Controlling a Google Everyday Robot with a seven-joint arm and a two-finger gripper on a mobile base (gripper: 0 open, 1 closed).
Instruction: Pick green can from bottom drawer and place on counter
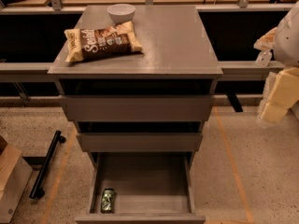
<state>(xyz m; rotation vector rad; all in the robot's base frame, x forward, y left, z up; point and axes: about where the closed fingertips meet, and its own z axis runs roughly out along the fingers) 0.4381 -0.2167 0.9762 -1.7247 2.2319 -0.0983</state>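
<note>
The green can [108, 200] lies on its side in the front left corner of the open bottom drawer [145, 181], close to the left wall. The counter [173, 45] is the grey-brown top of the cabinet above it. My gripper [276, 99] hangs at the right edge of the view, beside the cabinet higher than the counter. It is well to the right of and above the can, touching nothing.
A brown-and-cream snack bag [103, 42] lies on the counter's left half, with a white bowl [121, 12] behind it. Two upper drawers [138, 108] are slightly pulled out. A black bar [46, 164] and a cardboard box [11, 181] lie on the floor at the left.
</note>
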